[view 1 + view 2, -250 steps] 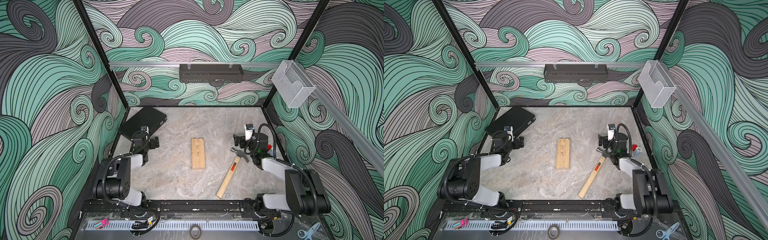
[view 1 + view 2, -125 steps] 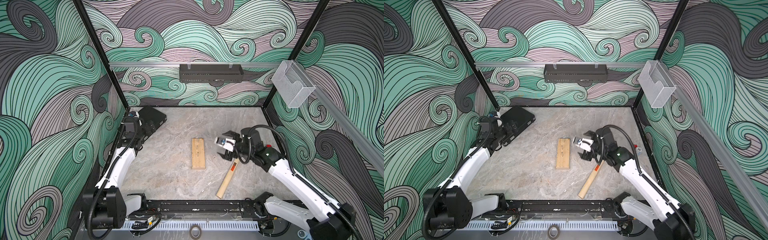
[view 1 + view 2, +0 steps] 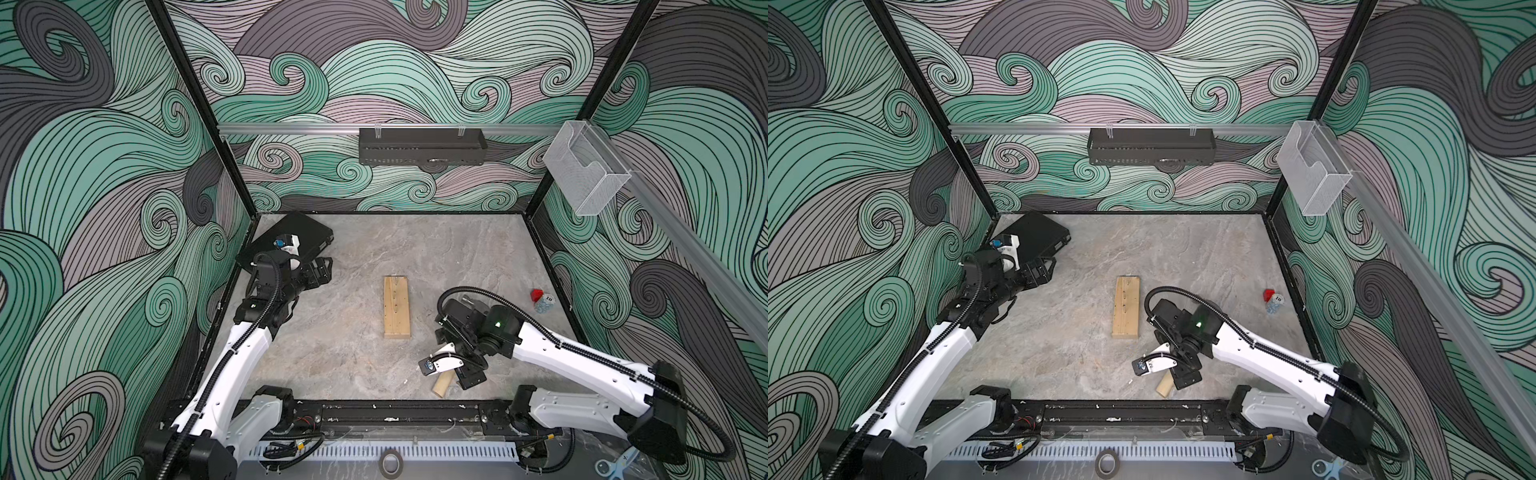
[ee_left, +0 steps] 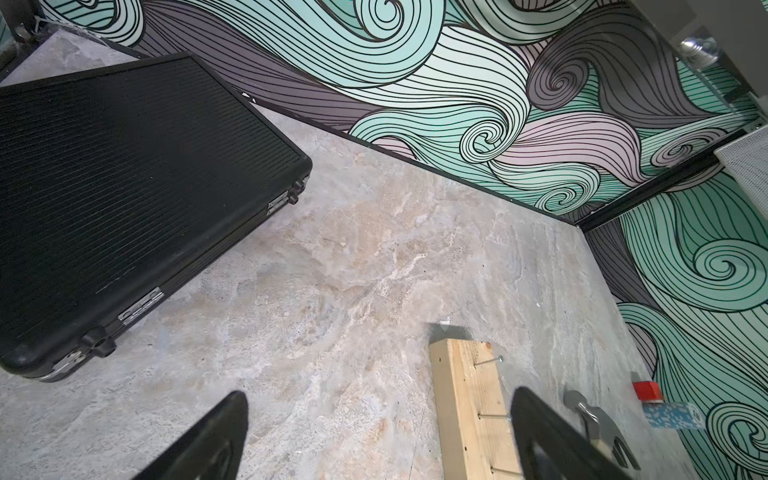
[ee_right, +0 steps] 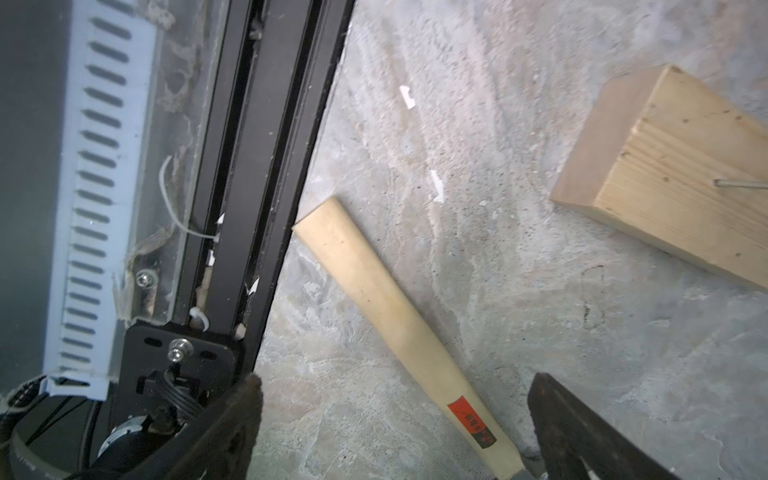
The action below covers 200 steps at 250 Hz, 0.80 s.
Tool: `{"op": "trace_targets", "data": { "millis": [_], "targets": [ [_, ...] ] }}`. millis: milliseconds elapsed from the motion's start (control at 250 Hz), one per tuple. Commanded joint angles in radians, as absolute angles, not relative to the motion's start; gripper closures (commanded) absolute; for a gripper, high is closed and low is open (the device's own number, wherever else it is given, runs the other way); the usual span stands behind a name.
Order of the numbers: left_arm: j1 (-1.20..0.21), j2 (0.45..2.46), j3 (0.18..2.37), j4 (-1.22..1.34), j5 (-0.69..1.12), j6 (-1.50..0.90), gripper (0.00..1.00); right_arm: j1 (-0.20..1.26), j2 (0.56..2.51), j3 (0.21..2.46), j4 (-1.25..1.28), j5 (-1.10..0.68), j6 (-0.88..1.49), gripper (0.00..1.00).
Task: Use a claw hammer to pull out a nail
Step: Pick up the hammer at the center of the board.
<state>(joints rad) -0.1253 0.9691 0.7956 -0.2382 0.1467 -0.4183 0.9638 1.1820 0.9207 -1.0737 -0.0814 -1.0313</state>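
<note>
In the far left corner of the table (image 3: 353, 257) lies a closed black case (image 3: 318, 232), and the left arm (image 3: 245, 345) reaches out just in front of it. The left jaws stand wide apart with nothing between them, held above bare table beside the case, as the left wrist view shows. Near the middle lies a pale wood block (image 3: 397, 307), set lengthwise front to back, with thin nails (image 4: 488, 360) standing out of its top face (three show in the left wrist view). Just right of the block lies the claw hammer (image 5: 395, 316), flat on the table, its handle butt (image 3: 444, 383) near the black front rail (image 3: 395, 405). In both top views the right arm (image 3: 561, 353) covers most of it. The right jaws are wide apart too, held above the handle near its orange-and-black label (image 5: 471, 419), not yet around it. Further right, near the wall, sits a small red-topped container (image 3: 540, 300), well apart from the hammer.
</note>
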Motion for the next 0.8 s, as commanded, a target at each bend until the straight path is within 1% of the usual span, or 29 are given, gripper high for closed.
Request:
{"op": "trace_targets", "data": {
  "millis": [0, 96, 200, 443, 691, 795],
  "targets": [
    [-0.133, 0.947, 0.783, -0.287, 0.148, -0.397, 0.04, 0.97, 1.238, 0.903, -1.143, -0.042, -1.077, 0.0],
    [-0.135, 0.938, 0.778, -0.289, 0.148, -0.393, 0.04, 0.972, 1.314, 0.893, -1.116, -0.014, -1.07, 0.0],
    [-0.137, 0.936, 0.772, -0.289, 0.143, -0.394, 0.04, 0.974, 1.357, 0.852, -1.004, -0.025, -1.051, 0.01],
    [-0.137, 0.921, 0.756, -0.293, 0.129, -0.379, 0.04, 0.977, 1.456, 0.804, -0.87, 0.01, -1.044, 0.1],
    [-0.137, 0.928, 0.752, -0.301, 0.124, -0.372, 0.04, 0.975, 1.55, 0.815, -0.769, 0.009, -0.999, 0.24],
    [-0.137, 0.926, 0.746, -0.301, 0.124, -0.369, 0.04, 0.954, 1.579, 0.834, -0.759, -0.02, -0.975, 0.3]
  ]
}}
